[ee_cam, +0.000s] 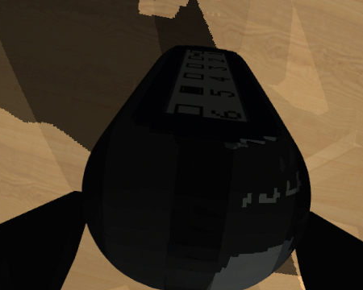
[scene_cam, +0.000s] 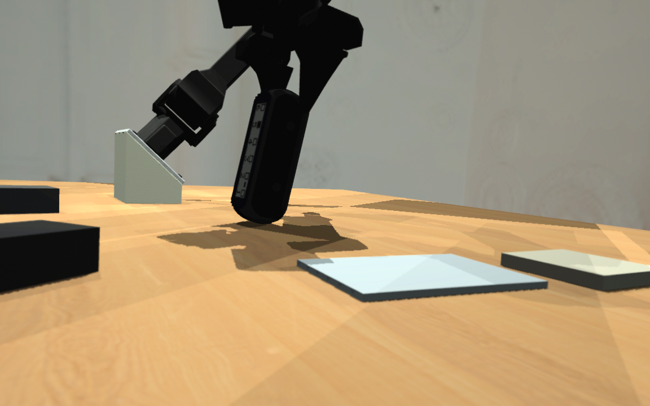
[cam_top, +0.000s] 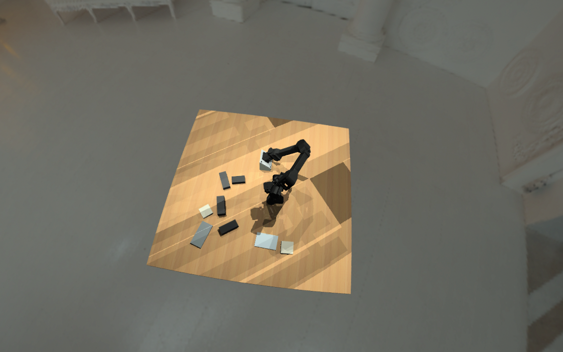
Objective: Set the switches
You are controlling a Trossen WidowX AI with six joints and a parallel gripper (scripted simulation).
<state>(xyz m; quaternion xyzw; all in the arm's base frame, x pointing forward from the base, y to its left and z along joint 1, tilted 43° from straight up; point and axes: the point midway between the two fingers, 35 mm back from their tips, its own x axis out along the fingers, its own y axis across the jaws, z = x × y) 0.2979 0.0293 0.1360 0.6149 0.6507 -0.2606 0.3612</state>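
The dark grey controller unit (scene_cam: 274, 161) (ee_cam: 149, 169) stands on end, its top leaning right in the exterior view; its lower end is at or just above the bench, contact unclear. My gripper (scene_cam: 286, 98) (ee_cam: 193, 215) is shut on the unit's upper end, one finger on each side. The underside label (scene_cam: 250, 151) (ee_cam: 206, 86) faces left in the exterior view and shows at the top of the wrist view. Square 5 is filled; squares 6, 4, 3 and 2 are empty. Square 1 looks empty in the exterior view, with a small dark mark beside it. The rocker switches are hidden.
The arm rises from a pale wedge-shaped base (cam_top: 265, 166) (scene_cam: 148, 184). Several dark blocks (cam_top: 228, 227) (scene_cam: 39, 252) lie left. A grey plate (cam_top: 201, 234) and a cream square (cam_top: 205, 210) lie farther left. A pale blue plate (cam_top: 266, 241) (scene_cam: 418, 275) and another cream square (cam_top: 287, 247) (scene_cam: 584, 262) lie in front.
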